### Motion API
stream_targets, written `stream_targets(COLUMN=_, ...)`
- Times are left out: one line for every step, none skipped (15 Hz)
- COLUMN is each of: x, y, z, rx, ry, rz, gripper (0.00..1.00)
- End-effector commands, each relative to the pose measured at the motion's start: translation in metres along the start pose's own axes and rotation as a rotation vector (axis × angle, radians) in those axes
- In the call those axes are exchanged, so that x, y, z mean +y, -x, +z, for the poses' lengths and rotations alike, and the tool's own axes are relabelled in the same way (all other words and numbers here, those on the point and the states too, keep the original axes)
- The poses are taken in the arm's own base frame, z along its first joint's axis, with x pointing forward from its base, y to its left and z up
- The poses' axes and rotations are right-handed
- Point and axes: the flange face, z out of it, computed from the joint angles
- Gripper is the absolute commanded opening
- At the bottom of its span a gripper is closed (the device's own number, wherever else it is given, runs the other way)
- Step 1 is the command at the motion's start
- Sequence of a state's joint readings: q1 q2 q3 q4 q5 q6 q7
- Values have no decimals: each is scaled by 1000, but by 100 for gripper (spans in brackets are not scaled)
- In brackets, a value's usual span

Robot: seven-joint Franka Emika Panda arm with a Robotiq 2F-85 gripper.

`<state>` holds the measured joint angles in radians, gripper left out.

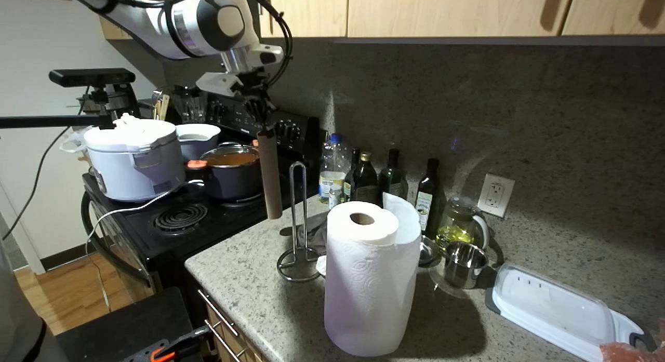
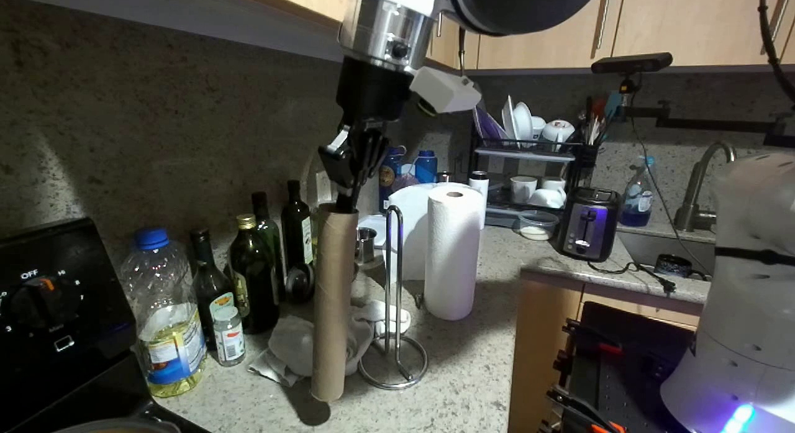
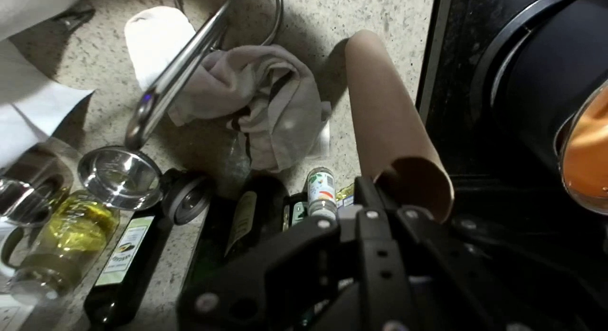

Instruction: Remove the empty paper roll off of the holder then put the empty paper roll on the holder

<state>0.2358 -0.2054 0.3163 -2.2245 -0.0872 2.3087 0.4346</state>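
Note:
The empty paper roll (image 1: pixel 270 175) is a slim brown tube hanging nearly upright, slightly tilted, above the counter near the stove edge. It also shows in an exterior view (image 2: pixel 333 302) and in the wrist view (image 3: pixel 387 108). My gripper (image 2: pixel 346 202) is shut on the wall at its top rim, with one finger inside the tube and one outside; the fingertips show in the wrist view (image 3: pixel 373 191). The holder (image 1: pixel 293 211), a thin metal wire loop on a ring base, stands bare beside the tube, apart from it. It also shows in an exterior view (image 2: pixel 388 278) and the wrist view (image 3: pixel 164 96).
A fat white paper towel roll (image 1: pixel 371 294) stands beside the holder. Several bottles (image 2: pixel 251 271) line the backsplash. A crumpled cloth (image 3: pixel 280 98) lies by the holder's base. The stove (image 1: pixel 179 216) bears a dark pot (image 1: pixel 234 177) and a white cooker (image 1: pixel 135 162). Cabinets (image 1: pixel 457 11) hang above.

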Motion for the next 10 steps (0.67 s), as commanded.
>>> stream_targets(x=-8, y=6, z=-42, rx=24, ry=84, rz=0, gripper=0)
stream_targets(x=-10, y=7, z=-51, rx=28, ry=99, rz=1, gripper=0)
stream_targets(x=-11, y=9, z=-59, rx=33, ry=111, rz=-1, gripper=0)
stream_targets(x=-13, y=9, z=-67, rx=38, ry=122, rz=-3, gripper=0)
stream_targets(x=-14, y=11, z=-73, rx=42, ry=129, rz=-6, gripper=0)
stream_targets(x=-15, y=12, z=-81, rx=51, ry=134, rz=-6, gripper=0)
stream_targets(x=-16, y=14, z=-88, rx=63, ry=138, rz=-3, gripper=0)
stream_targets(x=-17, y=16, z=-95, rx=82, ry=141, rz=1, gripper=0)
stream_targets(x=-17, y=19, z=-101, rx=95, ry=143, rz=2, gripper=0)
stream_targets(x=-19, y=21, z=-107, rx=111, ry=146, rz=4, gripper=0)
